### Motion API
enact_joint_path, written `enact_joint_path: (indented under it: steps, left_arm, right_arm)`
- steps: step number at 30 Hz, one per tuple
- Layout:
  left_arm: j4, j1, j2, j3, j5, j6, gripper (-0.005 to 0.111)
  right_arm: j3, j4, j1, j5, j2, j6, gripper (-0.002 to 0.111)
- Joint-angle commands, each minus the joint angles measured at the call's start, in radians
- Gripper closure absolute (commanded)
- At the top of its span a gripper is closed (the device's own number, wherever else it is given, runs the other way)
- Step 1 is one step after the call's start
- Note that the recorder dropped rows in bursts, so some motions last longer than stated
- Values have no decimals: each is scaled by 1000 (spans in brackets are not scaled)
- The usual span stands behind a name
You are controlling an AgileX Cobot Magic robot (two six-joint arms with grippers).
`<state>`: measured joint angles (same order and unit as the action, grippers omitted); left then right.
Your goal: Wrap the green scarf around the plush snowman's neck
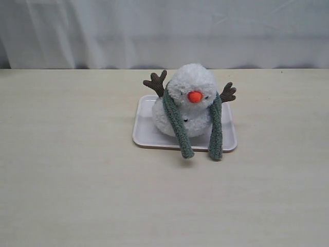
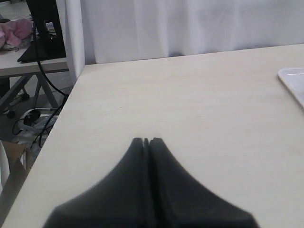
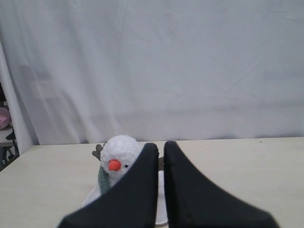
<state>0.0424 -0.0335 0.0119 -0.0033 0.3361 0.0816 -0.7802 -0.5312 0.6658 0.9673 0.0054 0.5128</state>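
Note:
The plush snowman sits on a white tray at the back middle of the table, facing forward. The green scarf is draped behind its neck; both ends hang down its front and over the tray's front rim. Neither gripper shows in the exterior view. In the left wrist view my left gripper is shut and empty over bare tabletop, with a corner of the tray off to one side. My right gripper is shut, holds nothing and points at the snowman, well short of it; a strand of scarf shows beside its finger.
A white curtain hangs behind the table's far edge. Beyond the table's left edge stand a second desk with a black stand, a pink object and cables on the floor.

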Motion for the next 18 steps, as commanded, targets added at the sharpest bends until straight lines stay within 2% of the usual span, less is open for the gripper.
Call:
enact_joint_path:
  steps: [1, 14, 18]
  left_arm:
    - [-2, 0, -2, 3, -11, 0, 107]
    - [-2, 0, -2, 3, -13, 0, 107]
    - [-2, 0, -2, 3, -13, 0, 107]
  right_arm:
    - [2, 0, -3, 6, -5, 3, 104]
    - [15, 135, -8, 3, -5, 3, 104]
    - [15, 222, -62, 3, -5, 3, 104]
